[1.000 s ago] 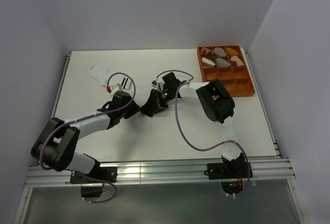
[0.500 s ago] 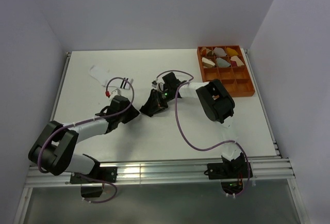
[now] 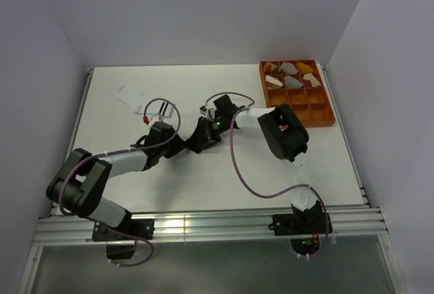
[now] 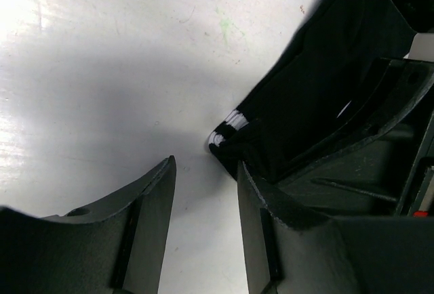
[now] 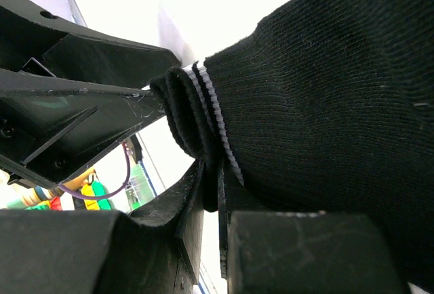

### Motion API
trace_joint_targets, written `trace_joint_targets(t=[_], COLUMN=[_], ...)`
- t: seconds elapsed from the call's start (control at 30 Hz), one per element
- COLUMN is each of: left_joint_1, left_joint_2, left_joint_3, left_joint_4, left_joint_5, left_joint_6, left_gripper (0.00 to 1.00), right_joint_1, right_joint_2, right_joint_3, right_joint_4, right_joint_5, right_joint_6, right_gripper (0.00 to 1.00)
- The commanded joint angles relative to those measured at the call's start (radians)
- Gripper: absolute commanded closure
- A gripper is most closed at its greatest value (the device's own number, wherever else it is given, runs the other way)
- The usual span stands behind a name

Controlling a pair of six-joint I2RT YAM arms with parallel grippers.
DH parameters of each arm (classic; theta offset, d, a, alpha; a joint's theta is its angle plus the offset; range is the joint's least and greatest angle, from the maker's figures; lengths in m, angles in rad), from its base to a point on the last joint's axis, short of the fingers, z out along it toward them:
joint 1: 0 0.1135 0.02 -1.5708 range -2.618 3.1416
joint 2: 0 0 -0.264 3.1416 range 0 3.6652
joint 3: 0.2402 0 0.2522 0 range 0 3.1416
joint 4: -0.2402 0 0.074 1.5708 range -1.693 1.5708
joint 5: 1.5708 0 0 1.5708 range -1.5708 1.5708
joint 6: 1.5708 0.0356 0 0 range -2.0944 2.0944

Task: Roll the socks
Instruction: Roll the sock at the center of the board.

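Note:
The black sock [image 5: 325, 97], with thin white cuff stripes, lies at the middle of the table. My right gripper [image 5: 211, 182] is shut on its bunched cuff. In the left wrist view the same black sock [image 4: 305, 97] shows at upper right, stripes toward me. My left gripper [image 4: 205, 169] is open just short of that cuff, with bare table between its fingers; the right fingertip is close to the fabric. From above, the left gripper [image 3: 180, 146] and right gripper [image 3: 198, 141] meet tip to tip. The white sock [image 3: 130, 95] lies flat at the back left, away from both.
An orange compartment tray [image 3: 315, 124] with several rolled bundles stands at the back right. A purple cable [image 3: 163, 104] loops over the left wrist near the white sock. The table's left edge rail [image 3: 83, 104] runs close to that sock.
The left arm's elbow has shifted right and its wrist has edged closer to the black sock. The right arm and its grip are unchanged.

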Motion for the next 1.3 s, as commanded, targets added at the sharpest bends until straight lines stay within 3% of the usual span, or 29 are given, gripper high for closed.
trace_joint_targets(t=[0.0,0.77,0.9,1.1,1.27], left_joint_1=[0.003,-0.019,-0.027,-0.027,-0.027], left_joint_2=[0.025,0.19,0.22,0.246,0.244], left_joint_3=[0.032,0.179,0.203,0.228,0.229], left_joint_4=[0.0,-0.292,-0.34,-0.378,-0.383], left_joint_5=[0.003,-0.028,-0.034,-0.038,-0.041], left_joint_6=[0.02,0.037,0.042,0.042,0.043], left_gripper=[0.52,0.6,0.62,0.64,0.65], right_joint_1=[-0.005,-0.005,-0.005,-0.005,-0.005], right_joint_2=[0.022,0.006,-0.018,-0.136,-0.264], right_joint_3=[-0.006,-0.001,0.003,0.007,-0.061], right_joint_4=[0.003,-0.019,-0.036,-0.063,-0.042], right_joint_5=[0.029,0.072,0.103,0.198,0.296], right_joint_6=[-0.016,-0.019,-0.036,-0.097,-0.135], right_gripper=[1.0,0.97,0.87,0.58,0.46])
